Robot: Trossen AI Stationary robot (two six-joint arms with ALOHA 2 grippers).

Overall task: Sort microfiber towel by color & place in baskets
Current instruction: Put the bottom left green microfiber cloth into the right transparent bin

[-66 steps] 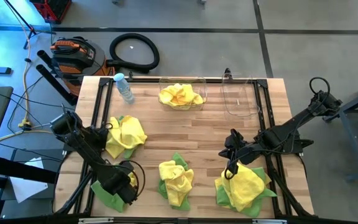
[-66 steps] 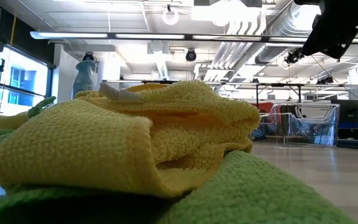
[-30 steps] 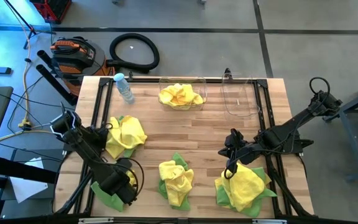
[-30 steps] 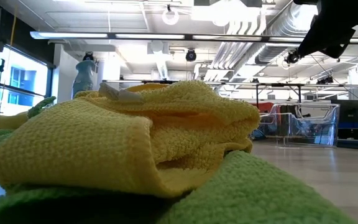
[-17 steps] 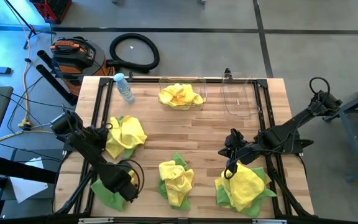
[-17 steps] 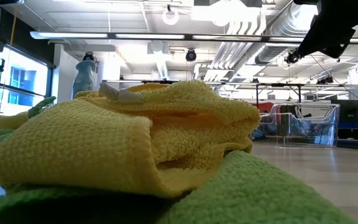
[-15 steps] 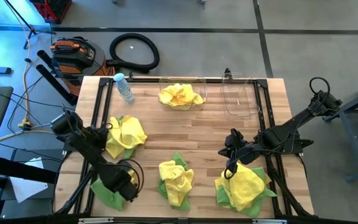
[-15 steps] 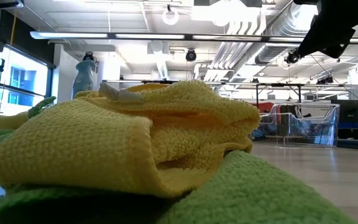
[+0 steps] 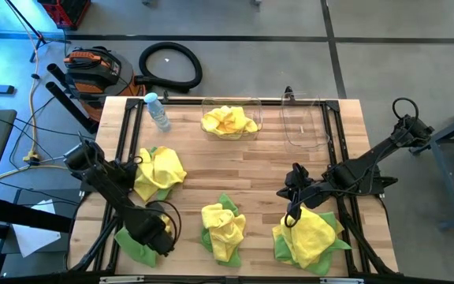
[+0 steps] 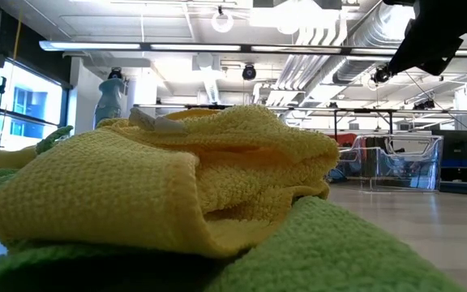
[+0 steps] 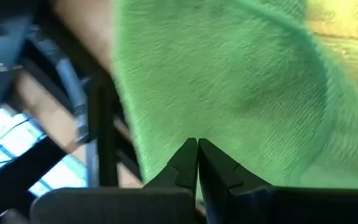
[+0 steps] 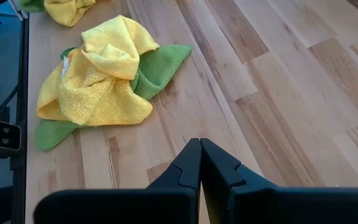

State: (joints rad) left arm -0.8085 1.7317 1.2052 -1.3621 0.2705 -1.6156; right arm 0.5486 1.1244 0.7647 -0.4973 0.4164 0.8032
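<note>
green towel (image 11: 229, 93) | left jaws shut above it, grip unclear | right jaws shut, empty

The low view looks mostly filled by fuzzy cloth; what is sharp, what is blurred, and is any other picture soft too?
Low view: the yellow towel sits close and fills much of the left and middle, its weave crisp; the green towel under it softens at the bottom edge. Left wrist view: the green cloth is blurred. High view: evenly lit, no glare.

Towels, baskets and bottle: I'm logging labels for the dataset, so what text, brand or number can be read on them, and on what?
None can be read.
White tag on the yellow towel: too blurred to read.
Water bottle: any label is too small to read.
Baskets: no print shows.
</note>
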